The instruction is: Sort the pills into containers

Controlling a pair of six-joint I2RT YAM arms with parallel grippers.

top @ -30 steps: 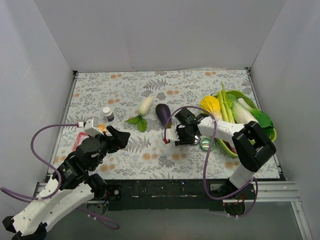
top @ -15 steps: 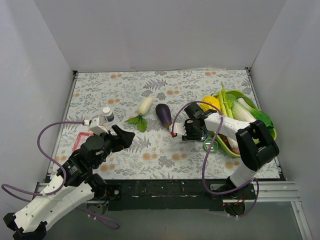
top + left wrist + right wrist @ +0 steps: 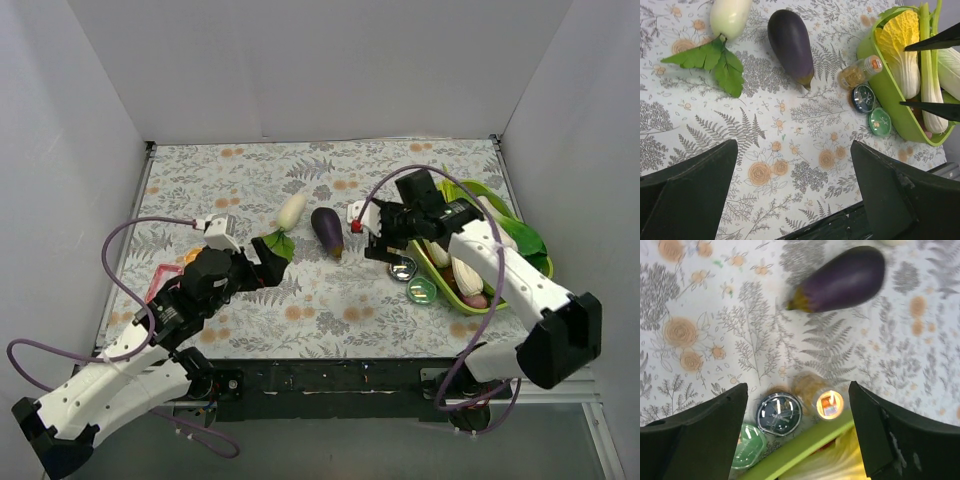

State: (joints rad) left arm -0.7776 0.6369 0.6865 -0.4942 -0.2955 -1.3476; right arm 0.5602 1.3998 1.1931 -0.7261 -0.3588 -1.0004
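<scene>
1. White walls (image 3: 300, 70) box in a table under a matte cloth (image 3: 200, 180) printed with grey ferns and orange blooms.
2. Bottle (image 3: 858, 73): clear amber, cylindrical, standing upright with its yellowish cap on top, beside the tray (image 3: 887, 95), a glossy lime-green tub.
3. Blue tin (image 3: 863, 97): round, flat and shiny, just beside the bottle and against the tray wall. The green tin (image 3: 880, 121), also round and shallow, lies next along the same wall.
4. Eggplant (image 3: 327, 229): smooth, dark purple, near mid-table. The radish (image 3: 291, 209) is white with a flat green leaf.
5. Left gripper (image 3: 794, 145): dark fingers spread wide, gripping nothing, above bare cloth well apart from the containers.
6. Right gripper (image 3: 797, 385): also spread wide and empty, hanging over the bottle and tins.
7. From above, the right gripper covers the bottle and only the two tins show. The left wrist view shows the bottle's full side, while the right wrist view looks down onto its cap end and blurs the green tin's lid.
</scene>
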